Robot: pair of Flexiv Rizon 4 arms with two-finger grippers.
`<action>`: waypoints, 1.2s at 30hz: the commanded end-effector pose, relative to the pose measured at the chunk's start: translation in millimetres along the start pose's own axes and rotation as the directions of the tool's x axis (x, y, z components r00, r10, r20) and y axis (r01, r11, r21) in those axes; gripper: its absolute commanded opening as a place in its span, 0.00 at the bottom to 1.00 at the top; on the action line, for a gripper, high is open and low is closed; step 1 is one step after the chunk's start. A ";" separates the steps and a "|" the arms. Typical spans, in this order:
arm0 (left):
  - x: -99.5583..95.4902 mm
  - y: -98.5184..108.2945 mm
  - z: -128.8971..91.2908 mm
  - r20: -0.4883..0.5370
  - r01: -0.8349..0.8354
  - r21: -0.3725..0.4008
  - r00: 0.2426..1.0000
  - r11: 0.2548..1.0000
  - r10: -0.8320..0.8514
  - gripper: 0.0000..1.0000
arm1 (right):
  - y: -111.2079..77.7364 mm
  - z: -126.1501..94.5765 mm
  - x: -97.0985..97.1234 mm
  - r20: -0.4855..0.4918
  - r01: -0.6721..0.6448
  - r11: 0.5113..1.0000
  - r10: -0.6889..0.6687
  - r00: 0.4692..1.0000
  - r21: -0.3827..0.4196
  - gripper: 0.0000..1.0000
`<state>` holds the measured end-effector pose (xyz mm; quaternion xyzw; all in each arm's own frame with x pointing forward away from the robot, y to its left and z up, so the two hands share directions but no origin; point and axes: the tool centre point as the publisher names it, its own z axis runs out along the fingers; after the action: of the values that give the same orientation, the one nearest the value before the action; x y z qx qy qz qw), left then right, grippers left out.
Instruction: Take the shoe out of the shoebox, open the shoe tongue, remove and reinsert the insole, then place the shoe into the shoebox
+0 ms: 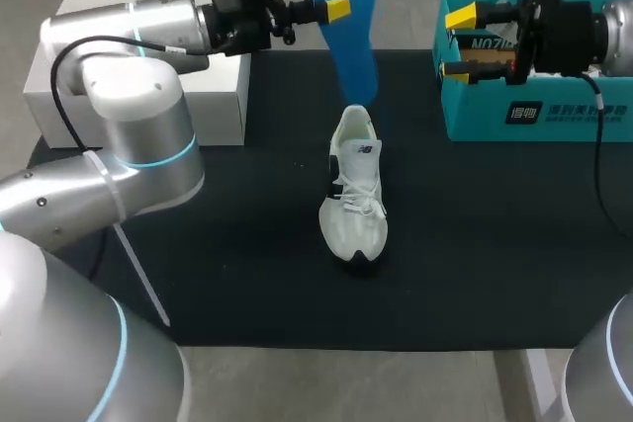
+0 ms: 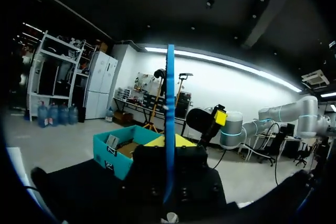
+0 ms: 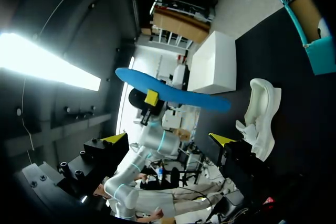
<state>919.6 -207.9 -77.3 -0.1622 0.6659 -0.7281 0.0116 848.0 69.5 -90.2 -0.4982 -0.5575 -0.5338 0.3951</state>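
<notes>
My left gripper (image 1: 334, 9) is pinched flat on the blue insole (image 1: 348, 27), one yellow tip on each face, a little above the insole's middle; the insole hangs lengthwise from my fingers, its lower end hovering just over the heel opening of the shoe (image 1: 354, 190) without, as far as I can tell, touching it. In my left wrist view the insole stands edge-on between my fingers, a thin blue line.

I judge it light, thin and bendy, likely foam; gripped near the middle it should hold straight enough to feed in, though the free end may buckle if pushed against the shoe's lining, so a hold nearer the heel end could steer it better.

It is plain bright blue, foot-shaped and smooth. The shoe is a white laced trainer with dark accents, upright on the black mat (image 1: 247, 244), below and ahead of my left gripper.

My right gripper (image 1: 460, 43) stands spread and holds nothing, just in front of the teal shoebox (image 1: 554, 121), well apart from the shoe.
</notes>
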 end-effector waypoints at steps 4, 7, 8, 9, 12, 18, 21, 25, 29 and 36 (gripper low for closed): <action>4.5 2.6 -1.2 -0.274 -0.520 0.443 0.697 0.731 0.662 0.00 | -0.1 1.1 -0.2 0.001 0.000 1.000 0.000 1.000 -0.002 1.00; 6.6 0.0 -4.0 -0.337 -0.555 0.462 0.612 0.692 0.716 0.00 | -0.1 1.1 -0.2 0.001 0.000 1.000 0.000 1.000 -0.002 1.00; 7.4 -1.7 -4.1 -0.351 -0.572 0.467 0.579 0.674 0.736 0.00 | -0.1 1.1 -0.2 0.001 0.000 1.000 0.000 1.000 -0.002 1.00; 8.3 -3.8 -4.9 -0.369 -0.573 0.466 0.567 0.675 0.736 0.00 | -0.1 1.1 -0.2 0.001 0.000 1.000 0.000 1.000 -0.002 1.00; 11.0 -7.3 -7.3 -0.411 -0.587 0.479 0.508 0.653 0.757 0.00 | -0.1 1.1 -0.2 0.001 0.000 1.000 0.000 1.000 -0.002 1.00; 11.8 -10.4 -14.2 -0.515 -0.647 0.471 0.350 0.599 0.783 0.00 | -0.1 1.1 -0.2 0.001 0.000 1.000 0.000 1.000 -0.002 1.00; 10.2 -9.2 -16.2 -0.542 -0.701 0.455 0.272 0.549 0.795 0.00 | -0.1 1.1 -0.2 0.001 0.000 1.000 0.000 1.000 -0.002 1.00; 9.4 -6.9 -16.3 -0.540 -0.742 0.437 0.234 0.507 0.808 0.00 | -0.1 1.1 -0.2 0.001 0.000 1.000 0.000 1.000 -0.002 1.00; 9.4 -6.9 -16.3 -0.540 -0.742 0.437 0.234 0.507 0.808 0.00 | -0.1 1.1 -0.2 0.001 0.000 1.000 0.000 1.000 -0.002 1.00; 9.4 -6.9 -16.3 -0.540 -0.742 0.437 0.234 0.507 0.808 0.00 | -0.1 1.1 -0.2 0.001 0.000 1.000 0.000 1.000 -0.002 1.00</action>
<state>900.3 -193.8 -70.9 0.3553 0.5695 -0.7191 0.1796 847.8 69.1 -90.0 -0.4980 -0.5576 -0.5341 0.3948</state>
